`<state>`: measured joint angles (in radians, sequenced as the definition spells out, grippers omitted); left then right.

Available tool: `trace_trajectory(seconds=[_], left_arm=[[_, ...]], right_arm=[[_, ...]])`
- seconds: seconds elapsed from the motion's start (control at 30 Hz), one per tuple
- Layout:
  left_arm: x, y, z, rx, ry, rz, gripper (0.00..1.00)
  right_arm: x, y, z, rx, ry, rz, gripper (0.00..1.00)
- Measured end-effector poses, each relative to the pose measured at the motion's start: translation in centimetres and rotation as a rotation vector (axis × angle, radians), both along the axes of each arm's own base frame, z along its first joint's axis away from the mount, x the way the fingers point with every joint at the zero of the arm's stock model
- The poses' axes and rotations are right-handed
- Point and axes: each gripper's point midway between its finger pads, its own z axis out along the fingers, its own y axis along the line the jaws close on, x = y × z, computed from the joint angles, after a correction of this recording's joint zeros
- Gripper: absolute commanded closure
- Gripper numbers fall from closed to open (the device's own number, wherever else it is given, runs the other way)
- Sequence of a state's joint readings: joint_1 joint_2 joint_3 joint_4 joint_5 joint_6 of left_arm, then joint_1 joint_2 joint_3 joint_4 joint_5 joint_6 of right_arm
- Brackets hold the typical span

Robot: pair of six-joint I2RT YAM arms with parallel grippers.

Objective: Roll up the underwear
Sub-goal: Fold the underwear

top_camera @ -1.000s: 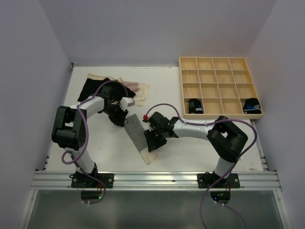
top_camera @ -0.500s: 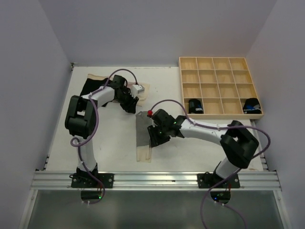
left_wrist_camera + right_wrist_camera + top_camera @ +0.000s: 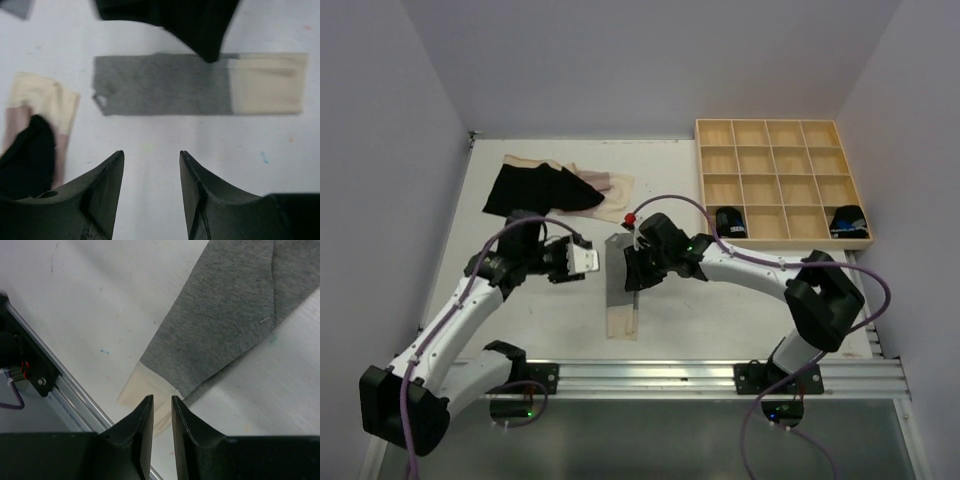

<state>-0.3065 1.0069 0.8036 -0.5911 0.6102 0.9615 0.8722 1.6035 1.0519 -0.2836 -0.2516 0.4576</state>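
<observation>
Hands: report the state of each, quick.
Left hand: open, holding nothing.
Right hand: nearly closed, a narrow gap showing, nothing between the fingers.

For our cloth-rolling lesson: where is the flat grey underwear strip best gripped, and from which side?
Probably its short beige end, pinched from above, coming from the near side. The grey underwear lies flat, long and narrow, so a roll starts at a short end, and this one is uncovered.
</observation>
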Motion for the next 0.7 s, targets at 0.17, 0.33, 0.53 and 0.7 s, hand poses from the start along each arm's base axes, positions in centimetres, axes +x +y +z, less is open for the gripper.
trace_trajectory(seconds=[0.17,0.33,0.53,0.7], left_arm=[[-8.2,-1.7,-7.8,0.137,0.110,-0.255,0.47],[-12.0,-2.3,-10.5,0.221,0.101,-0.417,0.49],[-13.6,-3.9,-11.2,0.274,0.001,-0.569,0.56],[-14.8,-4.7,-12.4,0.335,-0.099,-0.694,0.60]], right_arm=[[-1.4,0.1,-4.4,-0.036,0.123,0.005,0.76],[-2.7,-0.7,-7.5,-0.070,0.211,-0.016,0.77],[-3.1,-0.1,-7.8,-0.031,0.255,-0.041,0.77],[-3.1,0.0,-7.8,-0.026,0.261,-0.047,0.77]])
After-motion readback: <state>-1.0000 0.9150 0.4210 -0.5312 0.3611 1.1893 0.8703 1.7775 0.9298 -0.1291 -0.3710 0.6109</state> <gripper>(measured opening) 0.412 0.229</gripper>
